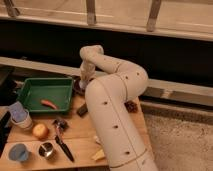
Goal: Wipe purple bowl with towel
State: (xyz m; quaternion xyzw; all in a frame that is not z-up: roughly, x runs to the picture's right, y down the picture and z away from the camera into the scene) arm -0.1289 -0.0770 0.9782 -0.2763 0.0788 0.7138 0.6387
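Note:
A pale purple block-like thing sits at the left edge of the wooden table (82,145), in a white cup. My white arm (112,100) reaches over the table from the lower right. The gripper (79,86) hangs at the far side of the table, just past the right rim of a green tray (31,85), at the dark purple bowl. I see no towel; a small dark thing (82,110) lies beside the arm below the gripper.
The green tray holds an orange-red vegetable (48,104). An orange fruit (40,131), a metal cup (47,149), a blue cup (18,152), a black-handled tool (63,142) and a yellow piece (98,155) lie on the table. A dark wall runs behind.

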